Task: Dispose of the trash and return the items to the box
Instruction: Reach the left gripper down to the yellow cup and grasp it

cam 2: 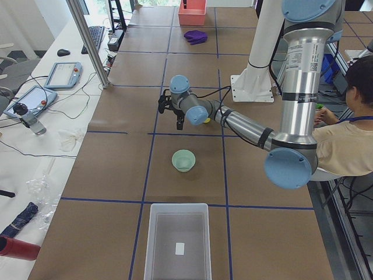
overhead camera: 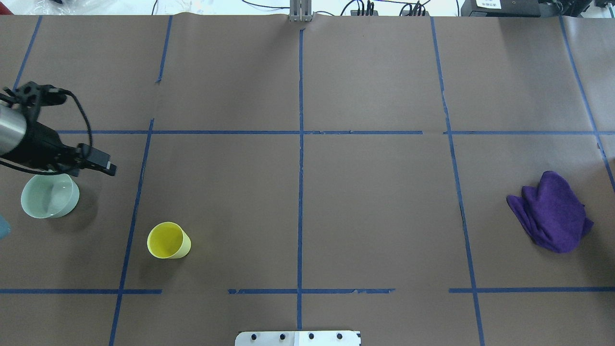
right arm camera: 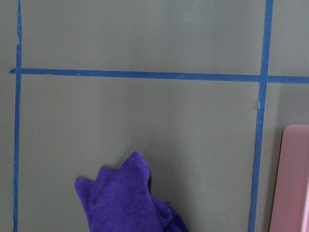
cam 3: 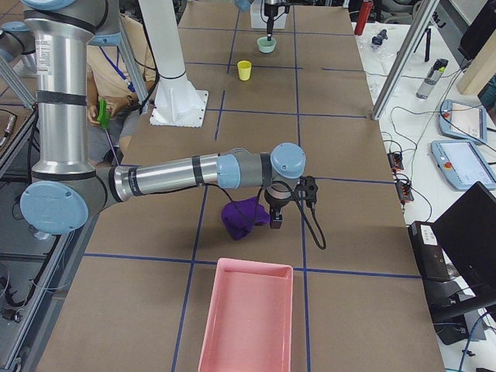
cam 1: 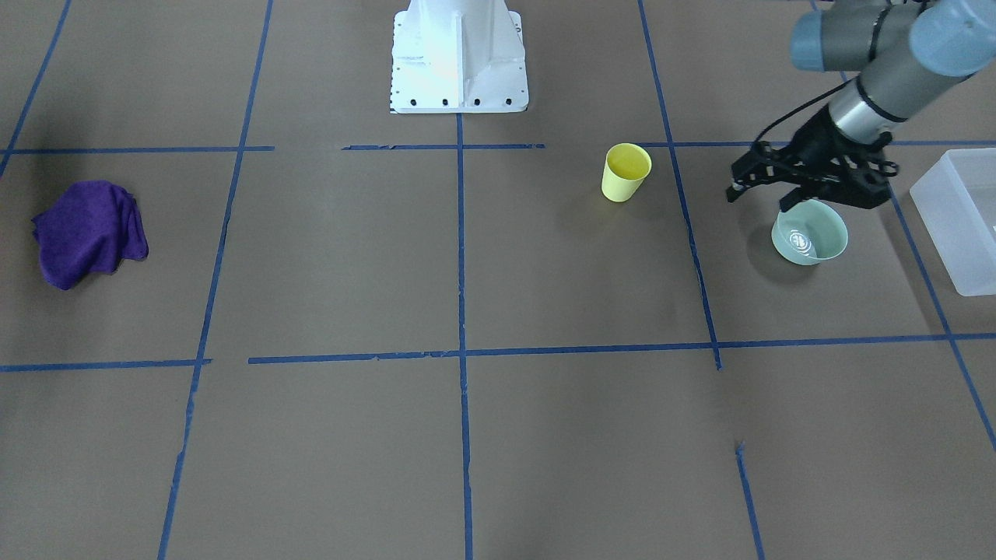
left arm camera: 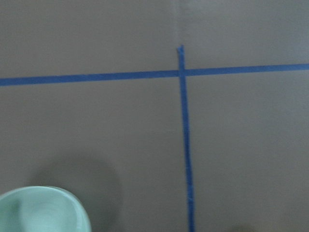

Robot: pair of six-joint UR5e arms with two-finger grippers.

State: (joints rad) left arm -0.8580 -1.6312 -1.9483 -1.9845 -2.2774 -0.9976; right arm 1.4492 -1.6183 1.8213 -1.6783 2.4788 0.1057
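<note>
The pale mint-green bowl stands upright on the brown table, near the frosted-white box. It also shows in the overhead view and at the bottom left of the left wrist view. My left gripper hovers well above the table near the bowl, looks open and holds nothing. The yellow cup stands upright and empty, apart from the bowl toward the table's middle. My right gripper hangs over a purple cloth; it is open.
The purple cloth lies crumpled at the table's far right. A pink bin stands at the table's end near it. The robot's white base is at the table's edge. An operator sits beside the robot.
</note>
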